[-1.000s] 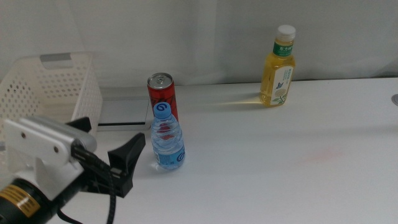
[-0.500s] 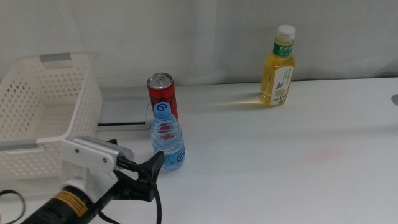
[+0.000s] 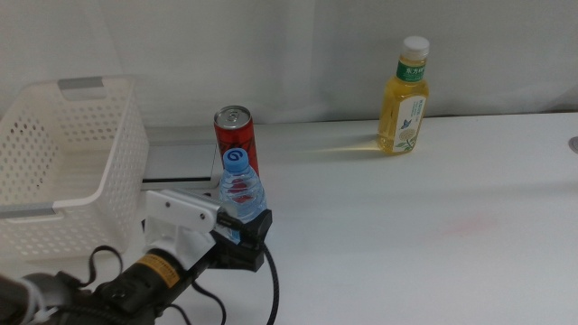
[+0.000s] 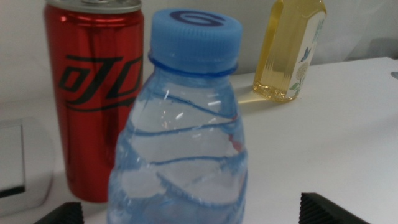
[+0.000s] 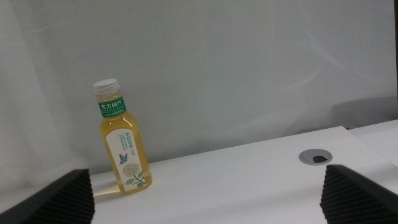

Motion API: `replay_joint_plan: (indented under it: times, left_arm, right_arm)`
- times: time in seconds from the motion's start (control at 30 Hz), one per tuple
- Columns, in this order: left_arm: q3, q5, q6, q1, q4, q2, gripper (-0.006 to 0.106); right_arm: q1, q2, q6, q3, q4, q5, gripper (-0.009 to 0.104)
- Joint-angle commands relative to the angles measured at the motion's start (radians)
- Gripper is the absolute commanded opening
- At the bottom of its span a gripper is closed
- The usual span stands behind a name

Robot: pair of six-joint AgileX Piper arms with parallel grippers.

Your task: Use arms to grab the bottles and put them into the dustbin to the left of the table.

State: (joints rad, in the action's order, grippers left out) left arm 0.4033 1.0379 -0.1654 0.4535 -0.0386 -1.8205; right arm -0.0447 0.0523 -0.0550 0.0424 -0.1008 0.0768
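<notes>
The bin [image 3: 68,162] stands at the left edge of the tabletop [image 3: 406,226], upright and with nothing visible inside.

Just right of it, the left hand [image 3: 242,227] hovers low over the tabletop with its jaws spread to either side of the water bottle [image 3: 242,194]. In the left wrist view the two jaw tips show well apart at the frame's lower corners and the water bottle [image 4: 186,124] fills the space between them, so the hand is open and not yet gripping. The bottle stands upright, long axis vertical, directly ahead of the hand. The can [image 3: 235,137] stands upright close behind it (contact between the two cannot be confirmed).

Judgement: the coming move turns on the bottle being centred between the jaws; closing should take it at the lower body, then carry left to the bin.

Far right, the tea bottle [image 3: 405,97] stands upright at the back. The right hand [image 5: 205,199] waits out of the middle view, jaws wide apart, facing that bottle from a distance.
</notes>
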Motion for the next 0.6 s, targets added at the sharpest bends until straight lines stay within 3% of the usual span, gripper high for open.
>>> replay_joint_plan:
  times: [0.0, 0.43, 0.57]
  left_arm:
    - [0.036, 0.029, -0.022, 0.006, -0.007, -0.037, 0.091]
    - [0.146, -0.015, -0.054, 0.006, -0.007, -0.133, 0.091]
    - [0.181, -0.11, -0.068, 0.006, -0.007, -0.133, 0.083]
  right_arm:
    - [0.005, -0.004, 0.002, -0.007, 0.0, -0.009, 0.099]
    - [0.005, -0.004, 0.002, -0.007, 0.0, -0.013, 0.099]
    - [0.005, -0.004, 0.002, -0.007, 0.0, -0.014, 0.099]
